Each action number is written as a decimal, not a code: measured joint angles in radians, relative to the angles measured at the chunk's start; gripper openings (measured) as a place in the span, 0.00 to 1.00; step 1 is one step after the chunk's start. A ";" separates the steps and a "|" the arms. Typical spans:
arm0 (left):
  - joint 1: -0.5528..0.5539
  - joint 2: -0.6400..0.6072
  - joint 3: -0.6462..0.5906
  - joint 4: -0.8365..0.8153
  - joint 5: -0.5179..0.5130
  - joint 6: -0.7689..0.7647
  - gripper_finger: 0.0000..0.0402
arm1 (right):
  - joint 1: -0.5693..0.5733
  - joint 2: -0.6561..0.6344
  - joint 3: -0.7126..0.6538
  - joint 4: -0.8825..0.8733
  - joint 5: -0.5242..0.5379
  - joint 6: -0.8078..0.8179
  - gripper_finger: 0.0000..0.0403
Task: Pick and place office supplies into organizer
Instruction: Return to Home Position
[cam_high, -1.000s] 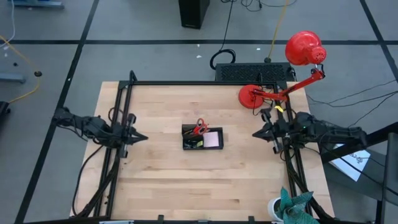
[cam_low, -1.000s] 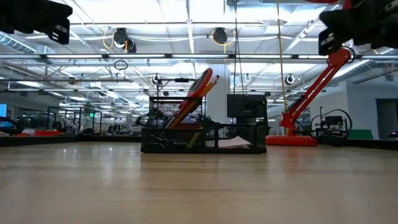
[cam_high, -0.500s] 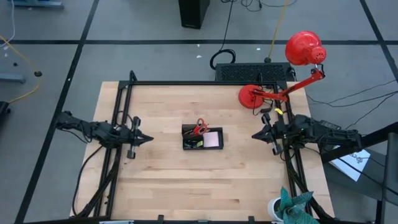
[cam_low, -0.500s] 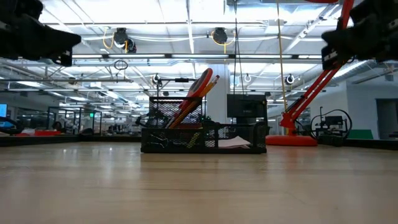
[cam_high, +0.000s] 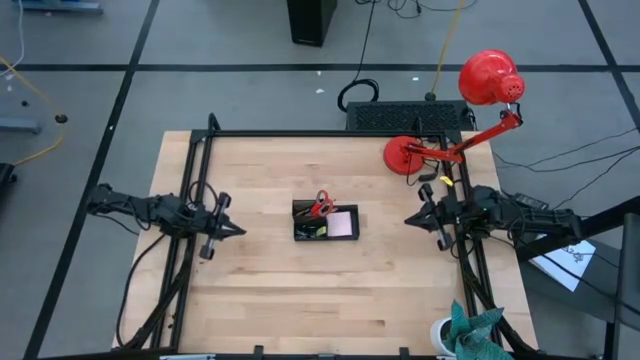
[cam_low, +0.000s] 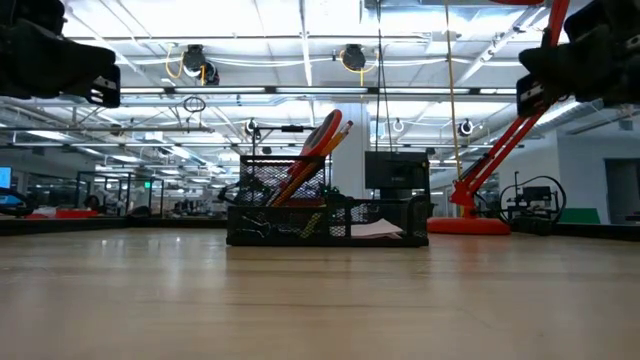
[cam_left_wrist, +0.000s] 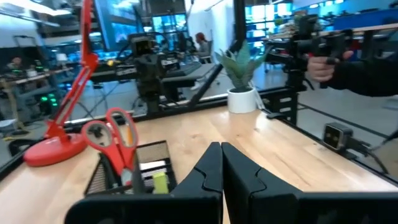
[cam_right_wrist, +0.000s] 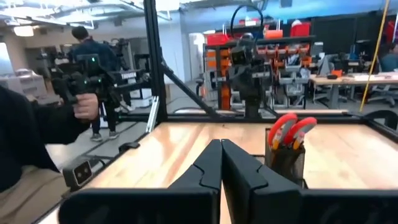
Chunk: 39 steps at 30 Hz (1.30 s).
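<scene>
The organizer (cam_high: 300, 229), a black mesh tray, sits near the middle of the wooden table (cam_high: 300, 300). The red-handled scissors (cam_high: 320, 206) and orange pencils (cam_low: 338, 132) stand upright in its taller cup, and the pink sticky-note pad (cam_high: 344, 224) lies flat in the low compartment beside them. No supplies are visible loose on the table, so the sorting looks finished and the step in hand is parking the arms. The left gripper (cam_high: 236, 229) hovers well to the left of the tray and the right gripper (cam_high: 409, 216) well to its right. Both have their fingers pressed together and hold nothing. Next, each arm probably just needs to stay at its own side, with the right one keeping clear of the red desk lamp (cam_high: 406, 155) just behind it.
</scene>
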 joint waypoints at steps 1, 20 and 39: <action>0.002 0.000 0.000 0.000 0.014 0.000 0.00 | 0.000 -0.001 -0.001 0.005 0.000 0.006 0.00; 0.009 0.000 -0.001 0.003 0.010 -0.014 0.07 | 0.000 0.000 -0.003 0.008 0.000 0.017 0.00; 0.009 0.000 -0.001 0.004 0.007 -0.013 0.05 | 0.000 0.000 -0.004 0.008 0.000 0.017 0.01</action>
